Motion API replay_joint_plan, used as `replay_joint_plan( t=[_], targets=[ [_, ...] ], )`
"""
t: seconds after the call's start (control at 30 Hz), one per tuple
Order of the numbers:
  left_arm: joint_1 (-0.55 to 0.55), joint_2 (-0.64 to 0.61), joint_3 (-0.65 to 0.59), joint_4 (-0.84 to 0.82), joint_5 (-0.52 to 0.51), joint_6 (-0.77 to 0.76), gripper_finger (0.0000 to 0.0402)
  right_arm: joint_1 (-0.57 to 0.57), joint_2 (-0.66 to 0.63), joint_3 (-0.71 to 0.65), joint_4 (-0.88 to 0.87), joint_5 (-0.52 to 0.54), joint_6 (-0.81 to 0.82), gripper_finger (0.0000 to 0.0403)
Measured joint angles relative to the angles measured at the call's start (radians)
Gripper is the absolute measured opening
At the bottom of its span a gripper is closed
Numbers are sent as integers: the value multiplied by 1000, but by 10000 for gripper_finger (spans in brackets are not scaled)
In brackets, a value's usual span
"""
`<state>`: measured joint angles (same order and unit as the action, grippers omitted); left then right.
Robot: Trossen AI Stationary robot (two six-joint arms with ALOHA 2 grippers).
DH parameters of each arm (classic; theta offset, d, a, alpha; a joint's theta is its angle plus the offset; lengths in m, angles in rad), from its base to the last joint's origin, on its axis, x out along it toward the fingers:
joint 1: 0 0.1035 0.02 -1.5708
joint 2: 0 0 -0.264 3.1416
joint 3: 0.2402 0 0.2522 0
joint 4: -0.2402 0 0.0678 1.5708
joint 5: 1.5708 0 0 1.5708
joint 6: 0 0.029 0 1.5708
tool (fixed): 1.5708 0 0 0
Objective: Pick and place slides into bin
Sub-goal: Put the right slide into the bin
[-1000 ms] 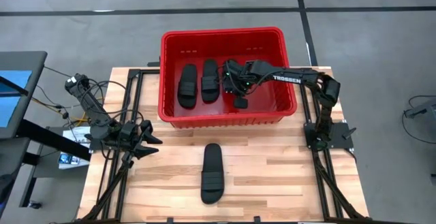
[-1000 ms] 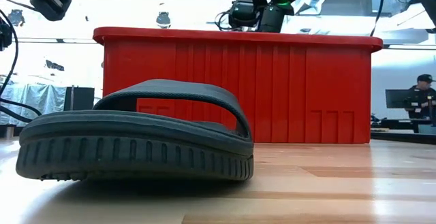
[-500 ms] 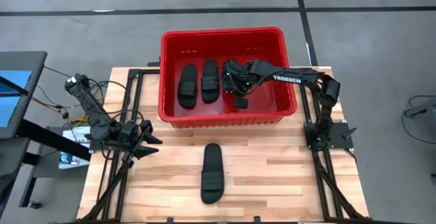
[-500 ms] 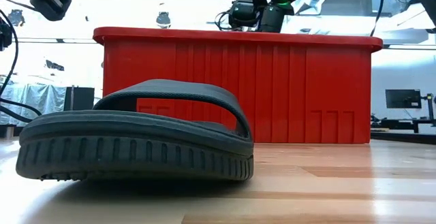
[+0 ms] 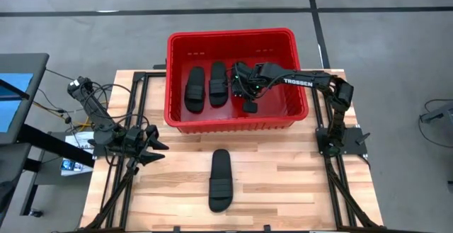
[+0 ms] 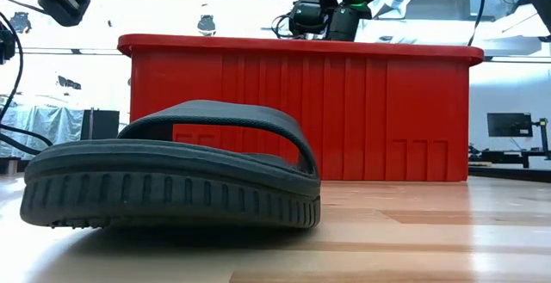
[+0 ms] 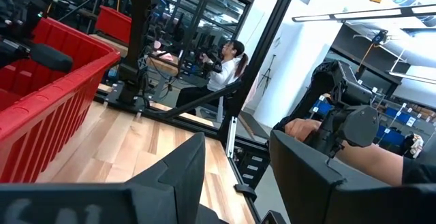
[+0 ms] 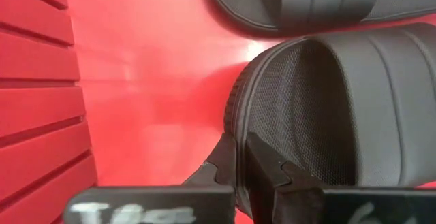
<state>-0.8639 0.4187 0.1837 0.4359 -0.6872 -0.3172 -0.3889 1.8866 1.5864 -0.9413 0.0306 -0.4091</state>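
1. Right gripper (image 5: 244, 91) reaches into the red bin (image 5: 179, 46) from the right side, its two fingers (image 8: 269, 164) pinched together on the rim of a black slide (image 8: 340, 108). In the right wrist view the fingers meet at the edge of that slide's sole, with the mesh-textured footbed just past them and the bin's red floor beside it.
2. Nearest the front of the table (image 5: 283, 190), one slide (image 5: 220, 180) lies flat on the bare wood, alone, well apart from both arms. In the low view this slide (image 6: 172, 175) fills the foreground, sole down, strap arching up, ridged tread along its edge.
3. Left gripper (image 5: 157, 146) waits over the table's left side, near the bin's front left corner, its fingers spread apart and holding nothing. The left wrist view looks past those two dark fingers (image 7: 180, 169) to the bin's ribbed side wall (image 7: 48, 108) and the room.
4. Behind the lone slide, the bin sits at the back middle of the table. Two more slides (image 5: 195, 88) (image 5: 218, 84) lie side by side on its floor, left of the right gripper.
5. Beyond the table, a seated person (image 7: 221, 71) shows in the room, and another person's hand (image 7: 306, 127) holds a control handle nearby.
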Motion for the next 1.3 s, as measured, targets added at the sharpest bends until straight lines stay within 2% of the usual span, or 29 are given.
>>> replay_joint_plan(
  t=[0.7, 1.03, 1.3],
  targets=[
    [0, 0, 0, 0, 0, 0, 156, 0, 0, 0, 0, -4, 8, 1],
    [0, 0, 0, 0, 0, 0, 156, 0, -1, 0, -1, -4, 23, 41],
    [0, 0, 0, 0, -1, 0, 156, 1, -1, 0, -24, -3, 43, 47]
  ],
)
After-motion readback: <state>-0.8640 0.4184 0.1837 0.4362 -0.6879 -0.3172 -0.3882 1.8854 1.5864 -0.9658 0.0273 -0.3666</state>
